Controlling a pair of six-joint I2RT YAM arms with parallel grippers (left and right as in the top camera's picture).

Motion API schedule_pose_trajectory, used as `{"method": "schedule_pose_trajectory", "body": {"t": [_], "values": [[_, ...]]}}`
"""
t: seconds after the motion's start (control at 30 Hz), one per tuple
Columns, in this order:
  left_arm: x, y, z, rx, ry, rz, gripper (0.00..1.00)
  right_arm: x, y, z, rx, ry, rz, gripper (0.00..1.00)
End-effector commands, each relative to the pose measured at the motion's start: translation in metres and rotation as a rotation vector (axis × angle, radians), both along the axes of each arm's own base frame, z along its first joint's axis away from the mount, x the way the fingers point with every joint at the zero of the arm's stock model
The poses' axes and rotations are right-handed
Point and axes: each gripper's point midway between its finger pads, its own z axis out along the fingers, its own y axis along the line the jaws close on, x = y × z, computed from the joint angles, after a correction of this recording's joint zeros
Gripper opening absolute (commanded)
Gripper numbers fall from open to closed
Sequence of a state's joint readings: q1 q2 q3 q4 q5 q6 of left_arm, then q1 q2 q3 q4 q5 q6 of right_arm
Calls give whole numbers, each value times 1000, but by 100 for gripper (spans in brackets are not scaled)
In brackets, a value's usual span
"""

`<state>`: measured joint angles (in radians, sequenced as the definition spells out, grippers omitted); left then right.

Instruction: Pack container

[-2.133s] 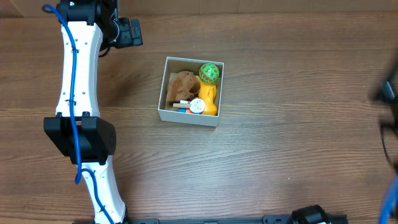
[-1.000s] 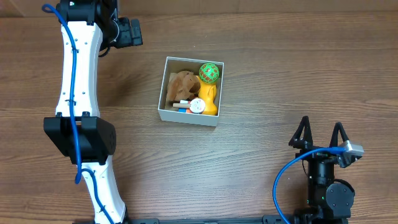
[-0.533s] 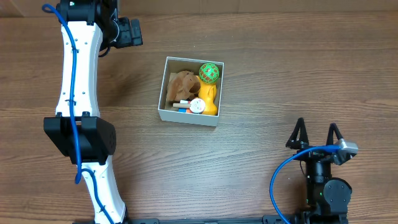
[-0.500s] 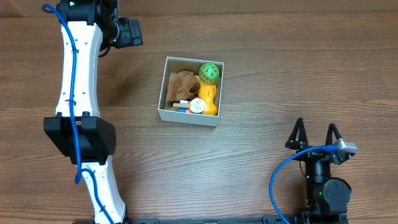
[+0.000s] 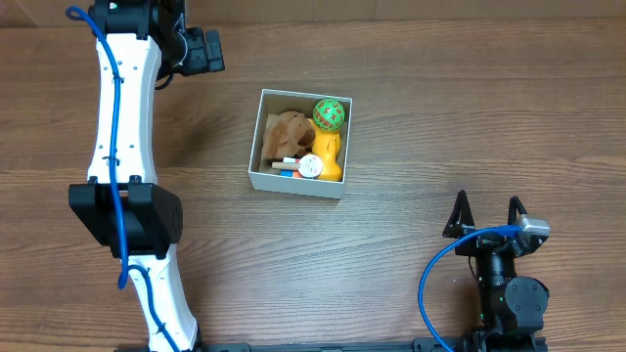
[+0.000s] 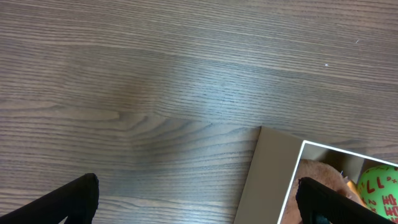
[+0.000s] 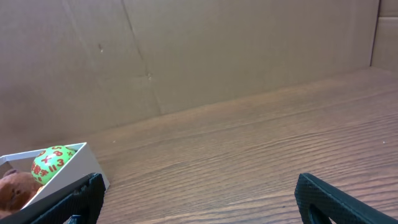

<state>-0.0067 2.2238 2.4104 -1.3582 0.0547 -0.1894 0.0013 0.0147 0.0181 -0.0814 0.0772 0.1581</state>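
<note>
The container [image 5: 256, 147], a square box with white walls and a brown inside, sits mid-table. It holds a brown plush toy [image 5: 287, 129], a green ball [image 5: 330, 114], a yellow toy [image 5: 331, 154] and a small white round piece [image 5: 310, 166]. My left gripper [image 5: 209, 51] is open and empty at the far left, apart from the box. Its wrist view [image 6: 199, 208] shows the box corner [image 6: 268, 180] and the ball [image 6: 379, 190]. My right gripper [image 5: 484, 217] is open and empty at the front right. Its wrist view [image 7: 205, 202] shows the box [image 7: 78, 167] at far left.
The wooden table [image 5: 440, 117] surrounds the box. A brown cardboard wall [image 7: 186, 50] stands behind the table's far edge. A blue cable [image 5: 430, 288] loops beside the right arm's base. The white left arm [image 5: 122, 147] runs along the left side.
The right arm has come in from the right edge and drawn back toward the front of the table, gripper open. The left arm and the box contents have not moved.
</note>
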Motion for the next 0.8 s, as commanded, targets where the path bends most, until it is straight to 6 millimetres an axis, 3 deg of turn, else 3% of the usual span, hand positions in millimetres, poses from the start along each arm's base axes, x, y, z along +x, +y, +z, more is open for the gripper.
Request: {"method": "schedule_pose_trajectory", "body": {"t": [0.0,0.63,0.7,0.77], "values": [[1,-3,9,-4,-23,10,100,0,1,-1,-9,-6,6,100],[1,-2,9,-4,-23,11,100,0,1,-1,-9,-6,6,100],[-1,-5,16,-4,-37,6,100,0,1,-1,-9,-6,6,100],[-6,-13,37,-6,-81,-11,100,0,1,-1,-9,-6,6,100]]}}
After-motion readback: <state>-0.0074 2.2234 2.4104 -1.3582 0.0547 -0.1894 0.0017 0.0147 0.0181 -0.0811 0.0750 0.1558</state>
